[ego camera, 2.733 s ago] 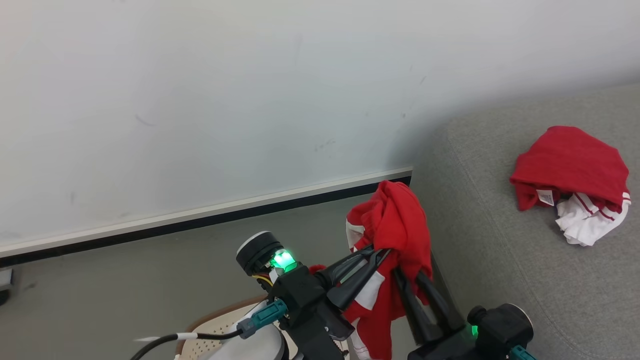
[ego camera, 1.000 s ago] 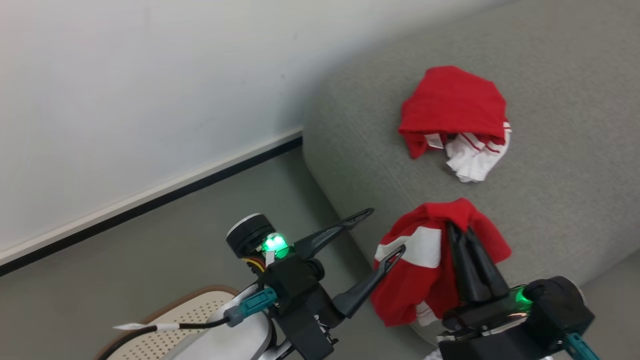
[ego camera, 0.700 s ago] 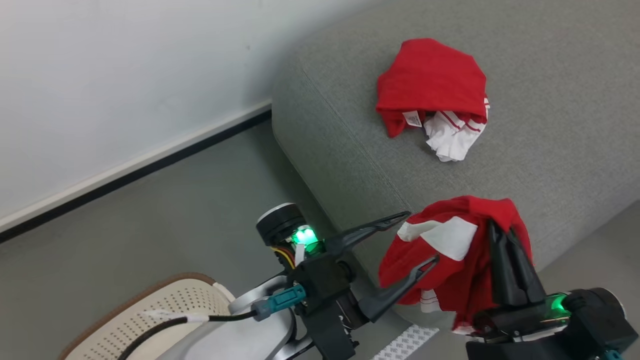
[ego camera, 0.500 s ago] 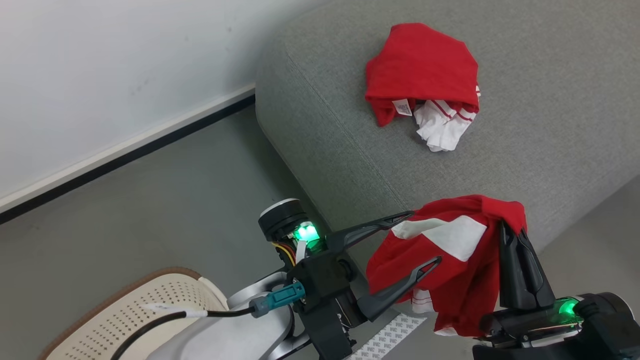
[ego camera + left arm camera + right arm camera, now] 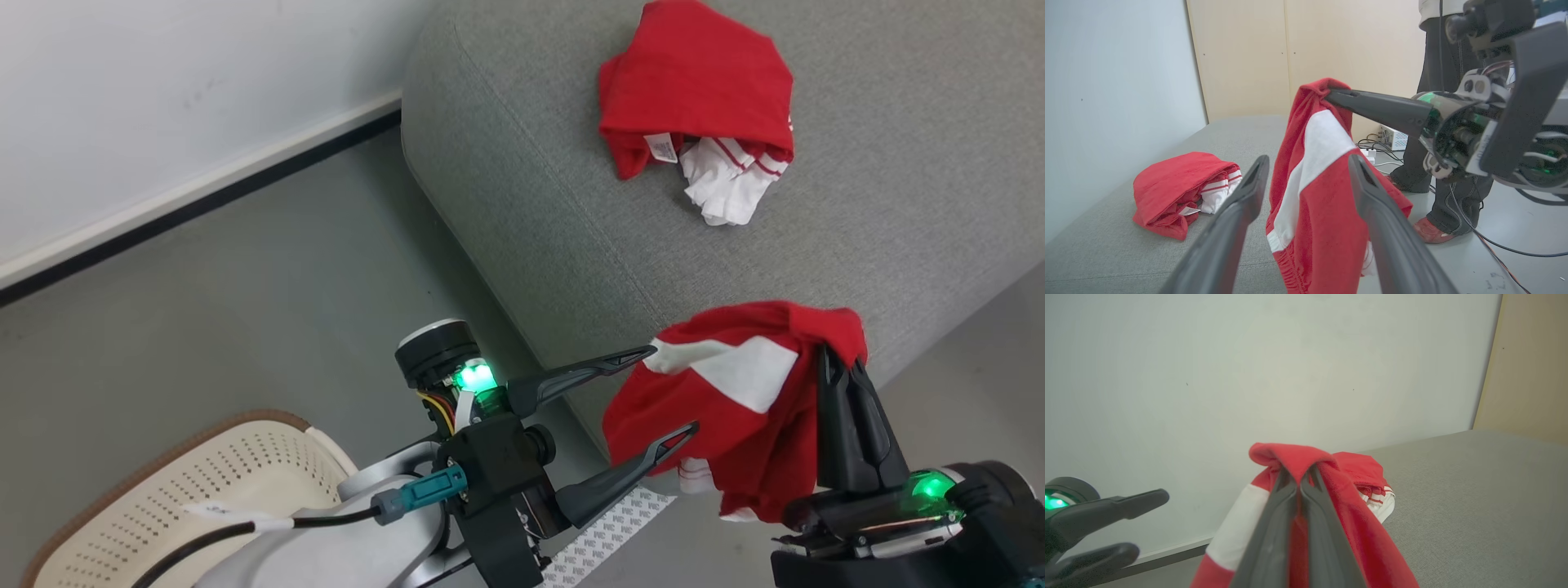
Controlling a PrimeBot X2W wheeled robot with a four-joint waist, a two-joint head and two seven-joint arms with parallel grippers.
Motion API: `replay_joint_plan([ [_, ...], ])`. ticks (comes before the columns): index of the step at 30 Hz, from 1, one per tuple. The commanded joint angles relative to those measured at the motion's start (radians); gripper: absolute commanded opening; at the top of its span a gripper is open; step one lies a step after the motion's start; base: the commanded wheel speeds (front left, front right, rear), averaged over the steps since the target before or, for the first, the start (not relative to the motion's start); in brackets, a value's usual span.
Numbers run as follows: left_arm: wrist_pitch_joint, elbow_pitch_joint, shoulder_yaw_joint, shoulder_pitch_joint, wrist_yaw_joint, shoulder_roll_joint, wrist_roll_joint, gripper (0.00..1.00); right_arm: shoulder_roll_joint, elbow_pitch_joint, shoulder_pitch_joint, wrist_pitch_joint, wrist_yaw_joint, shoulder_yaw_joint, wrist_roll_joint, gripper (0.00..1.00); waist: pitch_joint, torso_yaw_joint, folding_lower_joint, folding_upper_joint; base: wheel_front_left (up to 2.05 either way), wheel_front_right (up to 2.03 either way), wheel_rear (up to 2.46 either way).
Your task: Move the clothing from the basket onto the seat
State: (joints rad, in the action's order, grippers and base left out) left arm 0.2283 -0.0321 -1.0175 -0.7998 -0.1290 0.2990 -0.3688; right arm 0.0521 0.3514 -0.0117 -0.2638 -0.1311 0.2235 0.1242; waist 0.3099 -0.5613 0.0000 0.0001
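My right gripper (image 5: 833,359) is shut on the top fold of a red garment with a white panel (image 5: 735,408), which hangs in the air by the near edge of the grey seat (image 5: 898,204). My left gripper (image 5: 671,390) stands open just left of the hanging cloth, its fingers on either side of the cloth's edge without gripping it. A second piece of clothing (image 5: 694,90), red with white striped trim, lies crumpled on the seat. The cream basket (image 5: 237,482) sits on the floor at the lower left, partly hidden by my left arm.
A white wall with a dark baseboard (image 5: 204,204) runs behind the grey floor (image 5: 245,310). A person's legs (image 5: 1445,196) stand beyond the seat's end, near cables (image 5: 1380,151) on the floor. A white patterned strip (image 5: 612,531) lies by the seat's base.
My left gripper has let go of the red garment and opened. The head view has swung toward the seat. The right gripper still holds the garment, now at the seat's near edge.
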Motion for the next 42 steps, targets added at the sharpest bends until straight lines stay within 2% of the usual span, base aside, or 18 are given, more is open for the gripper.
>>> replay_joint_plan([
  [1, -0.008, -0.016, -0.001, -0.014, 0.004, 0.018, 0.008, 1.00, -0.003, 0.010, 0.020, -0.001, 0.001, 0.000, 0.013, 0.00, 0.038, 0.000, 0.0000, -0.0001, 0.00, 0.00, 0.00],
  [10, -0.115, -0.146, -0.004, -0.067, 0.004, 0.101, 0.039, 1.00, -0.003, 0.039, 0.140, -0.001, 0.001, -0.026, 0.096, 0.00, 0.217, 0.007, 0.0000, -0.0001, 0.00, 0.00, 0.00],
  [14, -0.158, -0.204, -0.018, -0.111, 0.002, 0.112, 0.049, 1.00, -0.003, 0.052, 0.228, -0.001, 0.001, -0.095, 0.152, 0.00, 0.299, 0.034, 0.0000, -0.0001, 0.00, 0.00, 0.00],
  [23, -0.221, -0.257, -0.076, -0.235, 0.000, 0.104, 0.042, 1.00, -0.002, 0.052, 0.458, -0.001, 0.000, -0.250, 0.090, 0.00, 0.416, 0.089, 0.0000, -0.0001, 0.00, 0.00, 0.00],
  [29, -0.261, -0.270, -0.125, -0.344, -0.001, 0.080, 0.015, 1.00, 0.003, 0.034, 0.634, -0.001, 0.000, -0.352, 0.009, 0.00, 0.478, 0.086, 0.0000, -0.0001, 0.00, 0.00, 0.00],
  [32, -0.278, -0.274, -0.144, -0.381, -0.001, 0.075, 0.004, 1.00, 0.052, 0.007, 0.728, -0.001, 0.000, -0.395, 0.005, 0.00, 0.499, 0.079, 0.0000, -0.0001, 0.00, 0.00, 0.00],
  [37, -0.301, -0.284, -0.172, -0.410, -0.001, 0.082, -0.012, 1.00, 0.171, -0.072, 0.889, -0.001, 0.000, -0.476, 0.050, 0.00, 0.523, 0.069, 0.0000, -0.0001, 0.00, 0.00, 0.00],
  [39, -0.306, -0.287, -0.179, -0.411, -0.001, 0.095, -0.020, 1.00, 0.234, -0.122, 0.949, -0.001, 0.001, -0.501, 0.064, 0.00, 0.531, 0.065, 0.0000, -0.0001, 0.00, 0.00, 0.00],
  [40, -0.311, -0.291, -0.184, -0.408, -0.001, 0.106, -0.024, 1.00, 0.293, -0.178, 1.004, -0.001, 0.001, -0.514, 0.075, 0.00, 0.535, 0.063, 0.0000, -0.0001, 0.00, 0.00, 0.00],
  [42, -0.311, -0.294, -0.189, -0.402, -0.001, 0.118, -0.028, 1.00, 0.343, -0.233, 1.052, -0.001, 0.001, -0.531, 0.086, 0.00, 0.537, 0.060, 0.0000, -0.0001, 0.00, 0.00, 0.00],
])
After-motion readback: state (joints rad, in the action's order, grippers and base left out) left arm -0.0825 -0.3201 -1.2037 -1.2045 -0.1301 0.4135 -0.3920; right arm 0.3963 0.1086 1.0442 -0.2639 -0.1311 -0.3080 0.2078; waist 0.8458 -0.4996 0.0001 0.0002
